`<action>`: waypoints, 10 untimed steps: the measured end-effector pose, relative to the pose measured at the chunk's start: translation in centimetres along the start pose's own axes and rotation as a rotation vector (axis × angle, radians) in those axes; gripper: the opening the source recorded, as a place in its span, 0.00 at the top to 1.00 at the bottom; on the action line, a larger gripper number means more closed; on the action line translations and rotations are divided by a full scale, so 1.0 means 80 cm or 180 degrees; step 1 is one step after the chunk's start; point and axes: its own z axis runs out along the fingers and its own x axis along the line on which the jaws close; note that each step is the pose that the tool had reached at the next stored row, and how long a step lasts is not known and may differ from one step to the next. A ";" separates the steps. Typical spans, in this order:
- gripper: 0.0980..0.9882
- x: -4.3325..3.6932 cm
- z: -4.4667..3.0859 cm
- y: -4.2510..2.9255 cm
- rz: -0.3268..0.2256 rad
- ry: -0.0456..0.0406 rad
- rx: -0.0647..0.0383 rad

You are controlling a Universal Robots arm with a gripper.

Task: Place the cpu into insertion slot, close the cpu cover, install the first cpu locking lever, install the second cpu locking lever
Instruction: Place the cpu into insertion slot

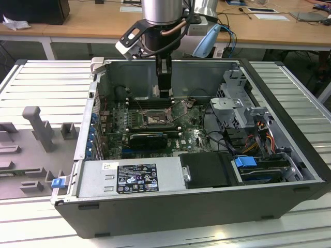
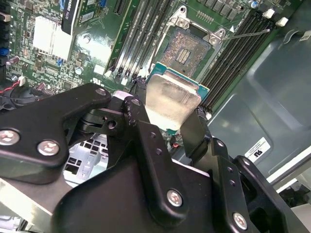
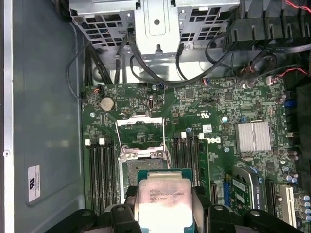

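**Chip in the fingers, socket lying open**

The gripper (image 2: 167, 115) is clenching the cpu (image 2: 171, 103), with a black finger (image 2: 195, 130) pressing on each of two opposite edges. The chip's pale metal face is pointing toward the wrist cameras, and its green rim is peeking out at the corners. In the first wrist view the cpu (image 3: 163, 201) is hanging clear of the board, just beside the insertion slot (image 3: 135, 169) rather than seated in it.

The insertion slot (image 2: 187, 48) is showing its bare field of contacts in both wrist views — nothing is sitting in it. The cpu cover (image 3: 140, 121) appears to be lying flipped open at the far end of the slot, a thin grey frame with its centre cut out, though its exact tilt is hard to tell. Long black memory slots (image 2: 146, 34) are running along both sides of the socket on the green circuit board (image 3: 214, 104).

In the exterior view the arm is reaching straight down into the open computer case (image 1: 155, 206) — the gripper (image 1: 164, 92) is hovering over the far edge of the insertion slot (image 1: 154, 120).
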 end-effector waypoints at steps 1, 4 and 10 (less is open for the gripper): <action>0.52 0.000 0.0004 0.0000 0.0001 0.0000 0.0000; 0.52 0.000 0.0019 -0.0002 0.0004 0.0000 0.0000; 0.52 0.000 0.0054 -0.0005 0.0012 -0.0001 0.0000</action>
